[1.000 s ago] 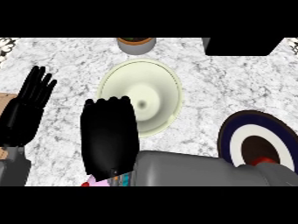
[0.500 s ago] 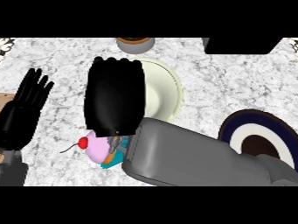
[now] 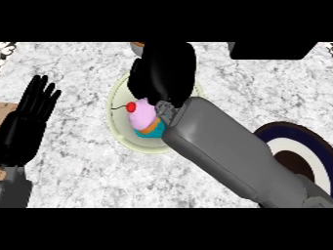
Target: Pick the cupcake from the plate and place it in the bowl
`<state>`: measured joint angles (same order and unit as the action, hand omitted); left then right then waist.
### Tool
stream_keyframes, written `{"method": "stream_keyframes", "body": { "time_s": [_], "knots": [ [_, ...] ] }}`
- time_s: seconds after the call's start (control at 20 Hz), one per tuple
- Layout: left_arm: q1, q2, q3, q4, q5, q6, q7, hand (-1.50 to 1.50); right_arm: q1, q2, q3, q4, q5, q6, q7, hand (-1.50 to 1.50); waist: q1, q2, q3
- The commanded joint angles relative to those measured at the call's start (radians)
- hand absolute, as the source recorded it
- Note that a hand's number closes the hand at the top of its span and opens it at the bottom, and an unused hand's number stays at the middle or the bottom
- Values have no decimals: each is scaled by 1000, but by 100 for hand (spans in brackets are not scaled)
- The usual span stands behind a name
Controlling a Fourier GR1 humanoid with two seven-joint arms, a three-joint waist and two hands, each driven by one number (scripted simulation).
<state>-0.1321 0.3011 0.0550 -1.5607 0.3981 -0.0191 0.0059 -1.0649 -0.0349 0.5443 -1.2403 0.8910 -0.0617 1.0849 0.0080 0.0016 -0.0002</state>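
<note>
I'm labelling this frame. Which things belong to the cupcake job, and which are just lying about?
Job:
cupcake
bowl
plate
right hand

Lying about:
left hand, resting open at the left
brown object at the top edge
dark block at the top right

Desk (image 3: pixel 270 93): grey-white marbled top. On it stood a pale bowl (image 3: pixel 120 128) near the middle, a dark plate (image 3: pixel 320 154) with white ring at the right, and a brown-rimmed vessel (image 3: pixel 136 45) at the far edge, mostly hidden.
</note>
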Motion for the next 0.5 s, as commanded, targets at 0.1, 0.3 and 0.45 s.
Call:
{"method": "stream_keyframes", "body": {
  "time_s": [0.1, 0.3, 0.45],
  "knots": [
    [-26, -21, -18, -7, -32, 15, 4, 0, -29, 33, -118, 251, 11, -114, -49, 150, 12, 4, 0],
    [-50, -15, 7, 15, -6, -1, 23, 0, -26, 31, -199, 427, -26, -168, -199, 150, 15, 7, 0],
    [-41, -22, -25, -63, -26, 36, 78, 0, 10, 34, -168, 541, -78, -165, -201, 150, 35, 9, 0]
  ]
}}
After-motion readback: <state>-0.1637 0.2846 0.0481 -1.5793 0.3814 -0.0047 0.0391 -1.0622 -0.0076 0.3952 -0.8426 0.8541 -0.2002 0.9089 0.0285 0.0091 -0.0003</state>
